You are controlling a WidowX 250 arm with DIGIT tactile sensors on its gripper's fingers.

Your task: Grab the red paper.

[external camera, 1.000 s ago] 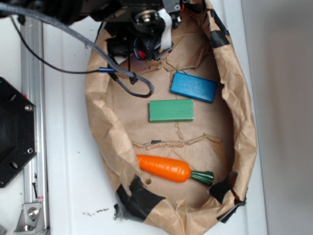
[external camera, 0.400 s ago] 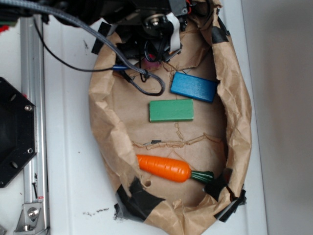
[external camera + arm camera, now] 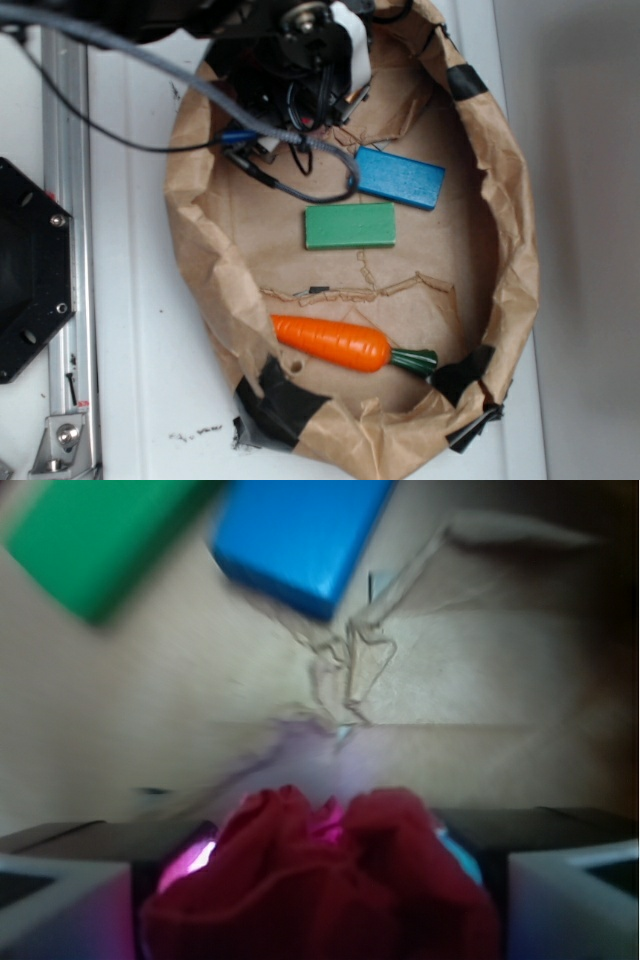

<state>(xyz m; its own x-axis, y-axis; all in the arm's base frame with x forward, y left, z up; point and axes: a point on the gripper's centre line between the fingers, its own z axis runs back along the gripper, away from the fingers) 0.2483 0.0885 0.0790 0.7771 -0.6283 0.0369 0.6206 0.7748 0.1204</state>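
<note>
The small crumpled wad of bright red paper [image 3: 320,880] sits between the two pale finger pads [image 3: 65,905] of the black robot gripper [image 3: 320,900], filling the bottom of the wrist view. The pads stand close on either side of the wad and appear to pinch it, though the blurred picture does not show the contact itself.

In the exterior view the gripper [image 3: 305,70] hangs over the far end of the large brown wrinkled paper with black tape patches [image 3: 215,290], which is curled up at its edges like a shallow bowl. The arm hides the red wad there. A grey cable [image 3: 150,60] loops from the arm down onto the brown paper.

Just right of and nearer than the gripper lies a flat blue rectangular block [image 3: 400,178], slightly tilted. A flat green rectangular block [image 3: 350,226] lies just nearer than the blue one, apart from it. Both show at the top of the wrist view, blue [image 3: 300,535] and green [image 3: 95,540]. At the near end of the brown paper lies an orange toy carrot with a dark green stem [image 3: 335,343], pointing left, well apart from the blocks.

The brown paper rests on a white table [image 3: 140,330], with a metal rail [image 3: 70,200] along the left side.
</note>
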